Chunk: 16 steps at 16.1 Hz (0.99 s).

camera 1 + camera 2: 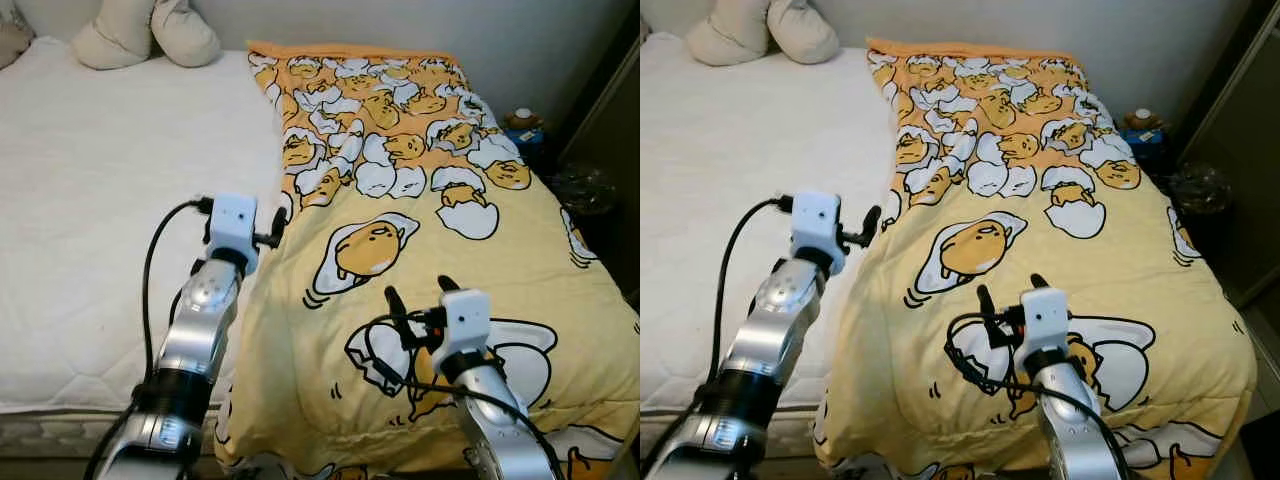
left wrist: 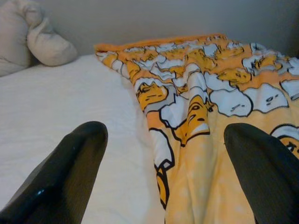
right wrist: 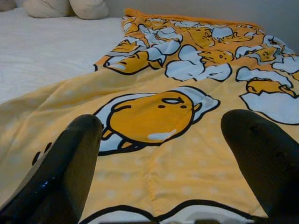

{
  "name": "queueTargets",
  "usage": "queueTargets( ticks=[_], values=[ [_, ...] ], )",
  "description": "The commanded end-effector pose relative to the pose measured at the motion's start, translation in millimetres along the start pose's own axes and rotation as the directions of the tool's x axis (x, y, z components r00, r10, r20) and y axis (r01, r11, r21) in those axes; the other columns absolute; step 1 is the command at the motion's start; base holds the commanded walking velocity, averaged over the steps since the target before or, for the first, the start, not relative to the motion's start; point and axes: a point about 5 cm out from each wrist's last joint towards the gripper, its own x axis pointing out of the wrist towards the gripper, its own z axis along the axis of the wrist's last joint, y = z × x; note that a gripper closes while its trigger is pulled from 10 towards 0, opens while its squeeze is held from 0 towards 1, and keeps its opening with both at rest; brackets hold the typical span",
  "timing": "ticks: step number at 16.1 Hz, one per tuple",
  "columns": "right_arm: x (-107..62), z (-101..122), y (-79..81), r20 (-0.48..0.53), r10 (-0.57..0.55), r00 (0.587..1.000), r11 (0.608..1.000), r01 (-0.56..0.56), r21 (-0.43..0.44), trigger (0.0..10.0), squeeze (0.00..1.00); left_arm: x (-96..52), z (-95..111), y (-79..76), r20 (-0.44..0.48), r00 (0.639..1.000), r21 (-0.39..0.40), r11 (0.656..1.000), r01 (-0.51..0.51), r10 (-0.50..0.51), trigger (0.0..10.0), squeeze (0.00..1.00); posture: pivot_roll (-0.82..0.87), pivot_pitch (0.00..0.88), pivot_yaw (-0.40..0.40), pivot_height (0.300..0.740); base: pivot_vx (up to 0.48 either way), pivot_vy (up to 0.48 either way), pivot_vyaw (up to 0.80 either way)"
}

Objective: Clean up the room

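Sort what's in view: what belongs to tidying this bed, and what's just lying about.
Job:
blanket, covering the right part of the bed
mattress, bare on the left
left gripper, open at the blanket's edge
right gripper, open above the blanket

Lying about:
pillows at the head
jar beside the bed

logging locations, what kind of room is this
Most likely a bedroom: a bed with a bare white mattress, a yellow egg-print blanket spread over its right half, and pillows at the head.
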Motion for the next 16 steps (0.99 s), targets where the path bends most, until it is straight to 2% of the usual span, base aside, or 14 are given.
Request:
queueTargets(
  ticks=[1, 2, 3, 5, 6, 7, 9, 11, 12, 14, 16],
  values=[
    [-2.7, 4, 0.8, 0.008, -0.006, 1.0, 1.0, 0.006, 0.001, 10.0, 0.0, 7.1, 3, 1.1, -0.014, 1.0, 0.007, 1.0, 0.017, -0.017, 10.0, 0.0, -0.04, 0.039, -0.01, 0.74, 0.0, 0.0, 0.0],
    [-6.5, 2, 2.5, 0.0, -0.005, 1.0, 1.0, 0.005, 0.005, 10.0, 0.0, 15.1, 3, 3.3, -0.04, 0.999, 0.013, 1.0, 0.022, -0.021, 10.0, 0.0, -0.06, 0.055, -0.004, 0.74, 0.0, 0.0, 0.0],
    [-16.7, -2, 6.9, -0.021, -0.002, 1.0, 1.0, 0.002, 0.011, 10.0, 0.0, 30.8, 6, 10.7, -0.101, 0.995, 0.068, 0.998, 0.004, 0.003, 10.0, 0.0, -0.08, 0.073, 0.007, 0.74, 0.0, 0.0, 0.0],
    [-26.7, -6, 6.3, -0.043, -0.01, 0.999, 1.0, 0.01, 0.011, 10.0, 0.0, 40.0, 9, 19.2, -0.132, 0.99, 0.098, 0.994, -0.038, 0.051, 10.0, 0.0, -0.11, 0.091, 0.018, 0.74, 0.0, 0.0, 0.0],
    [-38.8, -8, 7.9, -0.059, -0.022, 0.998, 1.0, 0.023, 0.012, 10.0, 0.0, 43.7, 10, 34.3, -0.165, 0.978, 0.075, 0.99, -0.116, 0.127, 10.0, 0.0, -0.15, 0.11, 0.034, 0.74, 0.0, 0.0, 0.0],
    [-50.7, -9, 5.1, -0.078, -0.05, 0.996, 0.999, 0.051, 0.013, 10.0, 0.0, 44.9, 8, 44.5, -0.208, 0.963, 0.018, 0.985, -0.173, 0.173, 10.0, 0.0, -0.18, 0.125, 0.042, 0.74, 0.0, 0.0, 0.0],
    [-60.8, -8, 4.6, -0.087, -0.065, 0.994, 0.998, 0.066, 0.012, 10.0, 0.0, 44.5, 2, 46.1, -0.261, 0.951, -0.054, 0.982, -0.183, 0.163, 10.0, 0.0, -0.21, 0.137, 0.053, 0.74, 0.0, 0.0, 0.0],
    [-64.8, -5, 8.4, -0.085, -0.034, 0.996, 0.999, 0.034, 0.005, 10.0, 0.0, 44.8, 0, 45.8, -0.283, 0.947, -0.065, 0.982, -0.174, 0.149, 10.0, 0.0, -0.22, 0.142, 0.056, 0.74, 0.0, 0.0, 0.0],
    [-65.8, -2, 16.7, -0.085, 0.056, 0.995, 0.998, -0.058, -0.02, 10.0, 0.0, 43.9, -5, 45.1, -0.309, 0.941, -0.102, 0.979, -0.176, 0.137, 10.0, 0.0, -0.22, 0.149, 0.059, 0.74, 0.0, 0.0, 0.0],
    [-64.0, 3, 25.4, -0.096, 0.167, 0.981, 0.985, -0.171, -0.037, 10.0, 0.0, 42.8, -10, 40.9, -0.334, 0.936, -0.161, 0.973, -0.168, 0.107, 10.0, 0.0, -0.22, 0.155, 0.059, 0.74, 0.0, 0.0, 0.0],
    [-61.5, 6, 28.6, -0.104, 0.226, 0.969, 0.973, -0.23, -0.03, 10.0, 0.0, 41.9, -14, 37.4, -0.345, 0.935, -0.186, 0.971, -0.151, 0.079, 10.0, 0.0, -0.21, 0.158, 0.057, 0.74, 0.0, 0.0, 0.0]
  ],
)
